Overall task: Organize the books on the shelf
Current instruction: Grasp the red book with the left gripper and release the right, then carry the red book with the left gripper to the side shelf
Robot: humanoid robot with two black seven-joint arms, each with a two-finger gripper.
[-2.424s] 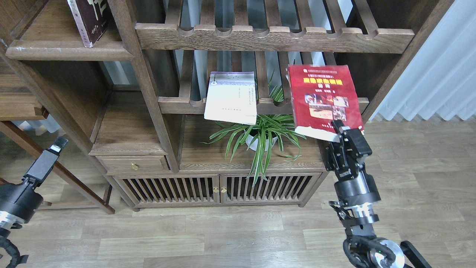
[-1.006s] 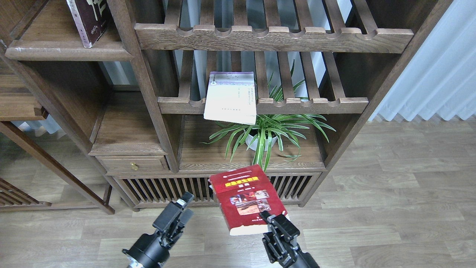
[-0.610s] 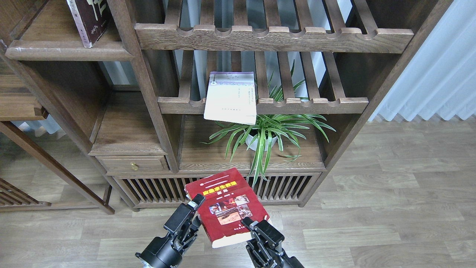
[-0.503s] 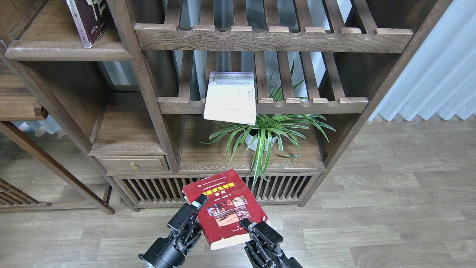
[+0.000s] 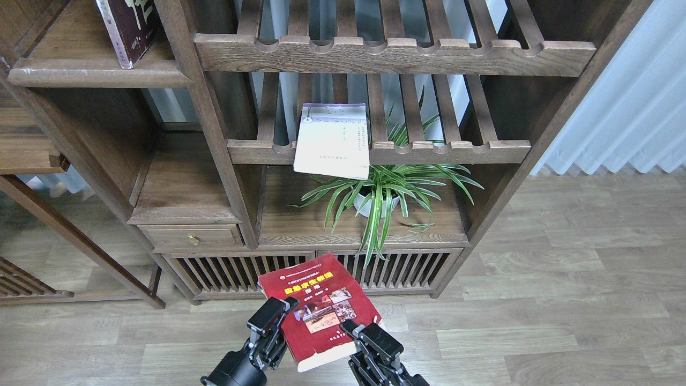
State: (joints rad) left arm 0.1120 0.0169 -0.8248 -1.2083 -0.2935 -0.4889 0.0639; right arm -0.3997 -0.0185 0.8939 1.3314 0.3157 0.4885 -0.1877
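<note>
Step in hand looks like a handover: red book held low, near centre, w/ right gripper clamped on its near-right corner & left gripper at its left edge, grip unclear. Next: left must close before right lets go, then lift to shelf, far left, by maroon book. Pale book lies on slatted rack. Yellow title unreadable.

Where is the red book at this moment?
In the head view, the red book is low and centre, held up in front of the slatted cabinet doors between the left pincer and the right pincer, below the potted plant.
</note>
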